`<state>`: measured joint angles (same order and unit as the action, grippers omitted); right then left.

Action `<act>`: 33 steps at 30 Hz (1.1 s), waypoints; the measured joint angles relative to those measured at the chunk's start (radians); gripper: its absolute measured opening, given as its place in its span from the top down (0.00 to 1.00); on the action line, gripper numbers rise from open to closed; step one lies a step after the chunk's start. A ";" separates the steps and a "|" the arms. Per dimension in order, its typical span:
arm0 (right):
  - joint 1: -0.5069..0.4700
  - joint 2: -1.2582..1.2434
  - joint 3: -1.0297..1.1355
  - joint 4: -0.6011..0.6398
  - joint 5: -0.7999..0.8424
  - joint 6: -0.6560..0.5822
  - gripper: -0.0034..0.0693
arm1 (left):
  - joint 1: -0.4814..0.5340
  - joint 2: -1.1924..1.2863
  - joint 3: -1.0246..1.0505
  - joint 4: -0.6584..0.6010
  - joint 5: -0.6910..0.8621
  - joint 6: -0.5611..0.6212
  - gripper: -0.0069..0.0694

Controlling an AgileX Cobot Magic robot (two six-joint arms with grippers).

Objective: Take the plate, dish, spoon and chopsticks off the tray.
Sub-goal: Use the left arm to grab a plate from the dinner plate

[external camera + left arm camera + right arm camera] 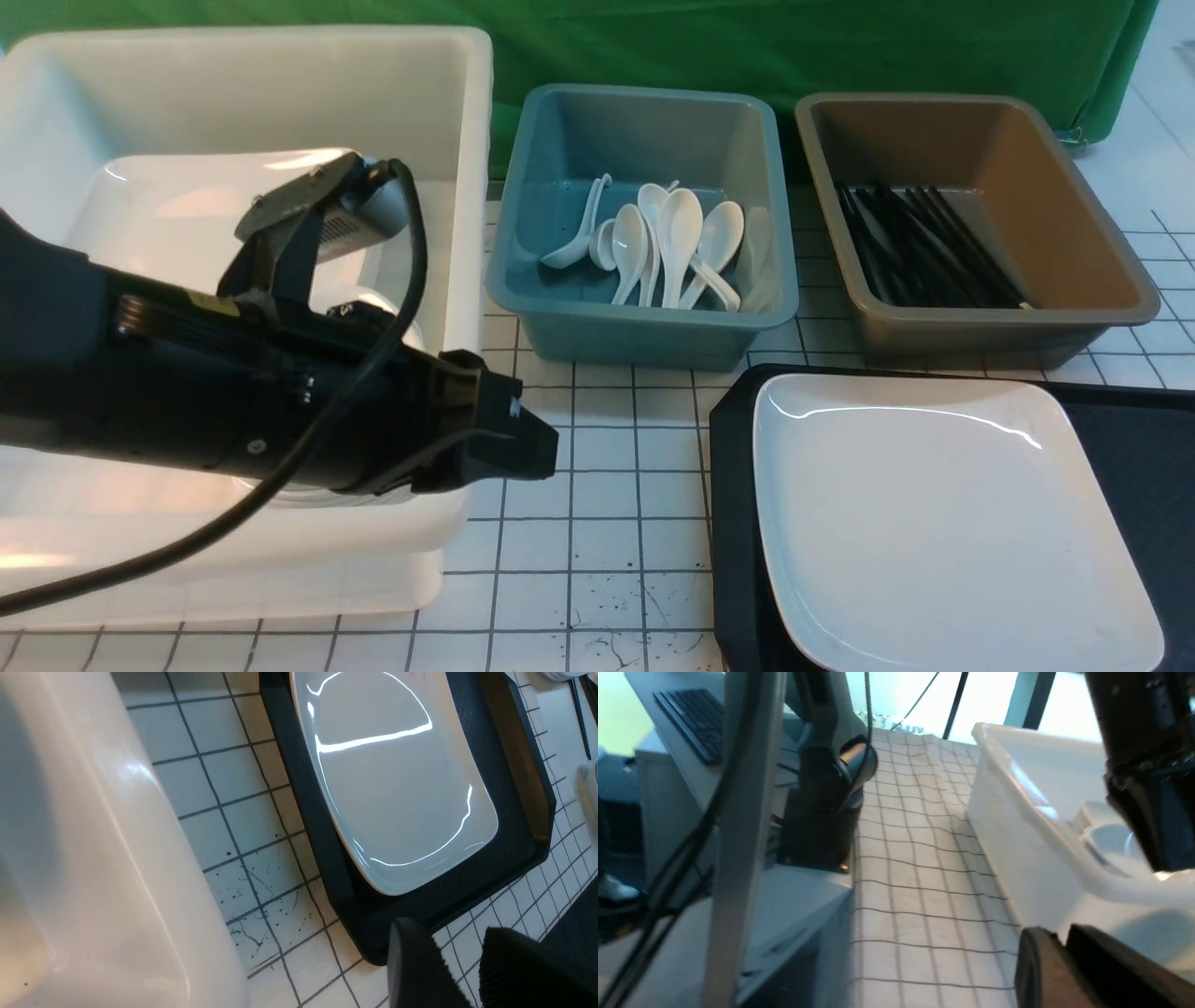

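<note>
The plate [943, 523] lies flat on the tray [733, 485] and covers most of the part that is visible. It looks like glazed ceramic: stiff, probably rather heavy, slippery and breakable. So I judge the shallow raised rim the only good place to pinch, best at the edge nearest the tray's left side, with a firm grip and little tilting. The left tool [460, 956] hovers left of the tray, above the tabletop [597, 467] beside the white tub [467, 187], its fingers apart and empty. The right tool [1059, 952] holds nothing; its fingers stand close together, and I cannot tell if they are fully closed.
</note>
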<state>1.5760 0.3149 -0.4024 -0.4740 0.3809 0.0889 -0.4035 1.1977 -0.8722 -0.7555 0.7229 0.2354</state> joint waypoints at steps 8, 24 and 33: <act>0.000 0.000 0.000 -0.178 0.097 -0.046 0.70 | 0.000 0.000 0.000 0.000 -0.005 -0.007 0.62; 0.000 0.001 0.040 -0.334 0.107 -0.064 0.71 | 0.000 0.000 0.000 -0.003 -0.039 -0.012 0.62; 0.028 0.002 0.040 -0.357 0.054 0.033 0.95 | 0.000 0.000 0.000 -0.005 -0.042 -0.057 0.61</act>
<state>1.6042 0.3168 -0.3625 -0.8309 0.4351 0.1220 -0.4035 1.1982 -0.8722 -0.7606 0.6810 0.1787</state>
